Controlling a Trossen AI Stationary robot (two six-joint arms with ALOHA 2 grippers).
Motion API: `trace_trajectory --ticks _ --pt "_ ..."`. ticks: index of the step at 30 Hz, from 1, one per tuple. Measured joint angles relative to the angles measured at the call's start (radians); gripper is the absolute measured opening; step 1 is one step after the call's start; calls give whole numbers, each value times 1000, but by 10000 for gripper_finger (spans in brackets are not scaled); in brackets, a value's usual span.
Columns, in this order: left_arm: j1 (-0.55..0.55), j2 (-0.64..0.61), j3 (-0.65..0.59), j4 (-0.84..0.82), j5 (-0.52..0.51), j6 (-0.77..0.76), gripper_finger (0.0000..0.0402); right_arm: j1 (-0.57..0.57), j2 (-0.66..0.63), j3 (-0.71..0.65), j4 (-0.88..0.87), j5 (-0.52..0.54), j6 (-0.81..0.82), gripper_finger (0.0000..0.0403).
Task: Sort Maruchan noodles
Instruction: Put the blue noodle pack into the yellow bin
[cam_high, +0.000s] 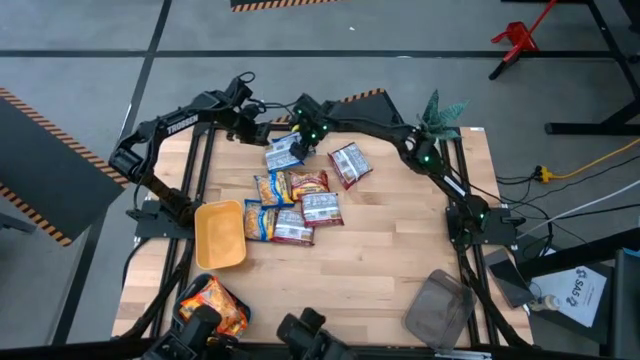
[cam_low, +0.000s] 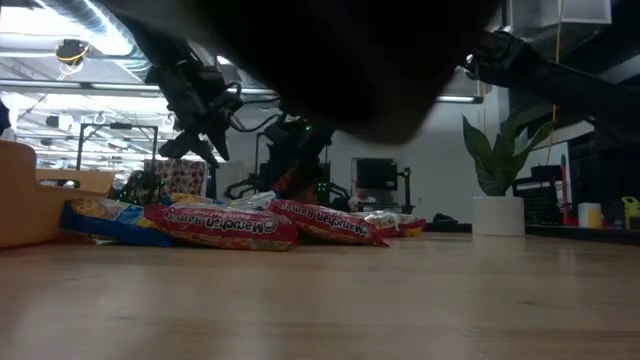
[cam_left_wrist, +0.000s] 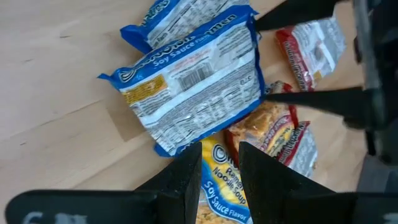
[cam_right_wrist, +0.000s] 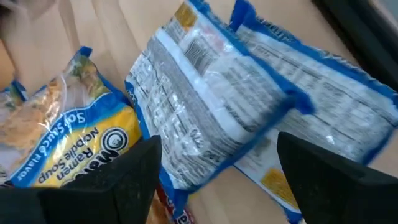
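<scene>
Your right gripper (cam_high: 300, 140) hovers with fingers spread wide over a blue-and-silver packet (cam_high: 283, 155) at the far edge of the noodle pile (cam_high: 295, 200), which lies mid-table; nothing is held yet, and the wide stance looks meant to straddle the packet. Your left gripper (cam_high: 258, 128) waits just beside it, fingers narrow and empty, probably to keep clear. The yellow tray (cam_high: 220, 235) sits just beside the pile, likely for one flavour; the orange packets (cam_high: 212, 305) at the near edge look already sorted.
</scene>
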Motion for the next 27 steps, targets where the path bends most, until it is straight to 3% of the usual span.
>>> trace_trajectory --ticks 6,11,19,27 --pt "-7 0 0 -8 -56 5 101 3 15 2 39 -3 16 303" --pt "-10 2 0 -20 -62 6 101 -3 36 0 87 -111 79 303" --pt "-44 97 1 -46 -63 0 94 13 67 1 105 -76 67 301" --pt "-55 144 1 -41 -128 7 94 13 71 1 127 -53 69 254"
